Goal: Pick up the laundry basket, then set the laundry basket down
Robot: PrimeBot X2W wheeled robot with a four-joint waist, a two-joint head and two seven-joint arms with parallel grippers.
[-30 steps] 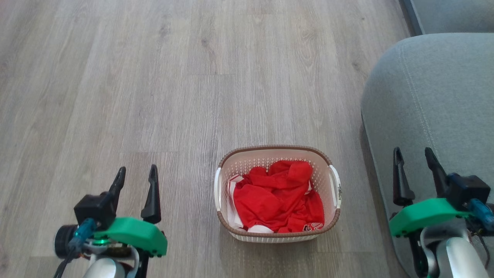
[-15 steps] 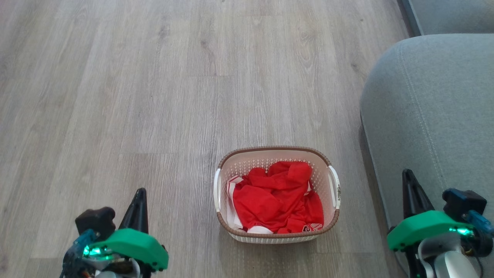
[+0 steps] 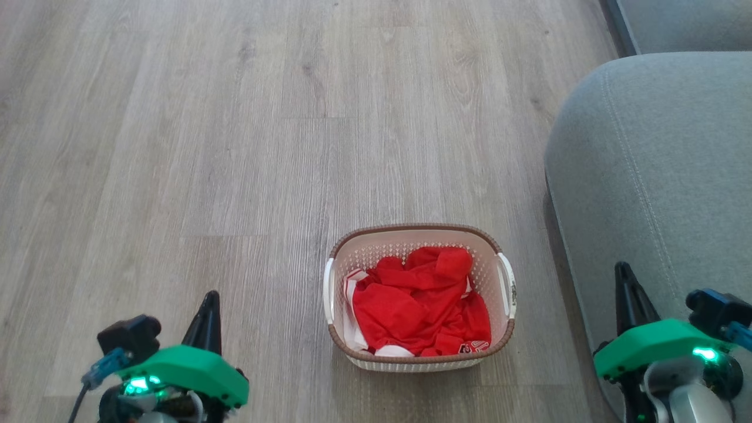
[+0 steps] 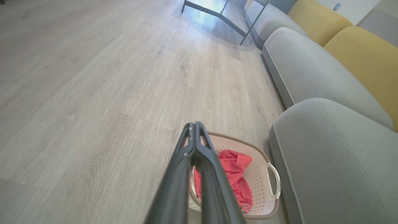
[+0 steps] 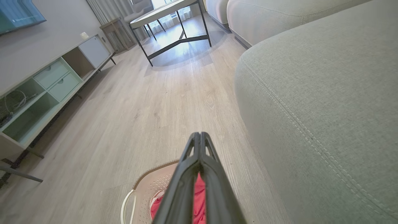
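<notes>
The laundry basket [image 3: 415,227] stands on the wood floor, cream-white and perforated with a brown rim and two white side handles, red clothing [image 3: 420,305] bunched inside. My left gripper [image 3: 208,296] is at the lower left, well apart from the basket, shut with nothing in it. My right gripper [image 3: 621,270] is at the lower right, in front of the sofa, also shut and holding nothing. In the left wrist view the shut left gripper [image 4: 194,125] points over the basket [image 4: 259,179]. In the right wrist view the shut right gripper [image 5: 199,134] points over the basket [image 5: 149,183].
A grey sofa [image 3: 658,164] stands close to the basket's right side, with yellow back cushions [image 4: 367,59]. A black-legged coffee table [image 5: 174,12] stands farther off, and a low media cabinet [image 5: 46,81] lines the opposite wall. Bare wood floor [image 3: 235,147] stretches ahead and left.
Both grippers have gone from open to shut and dropped lower in the head view. The basket has stayed put; the camera has shifted slightly.
</notes>
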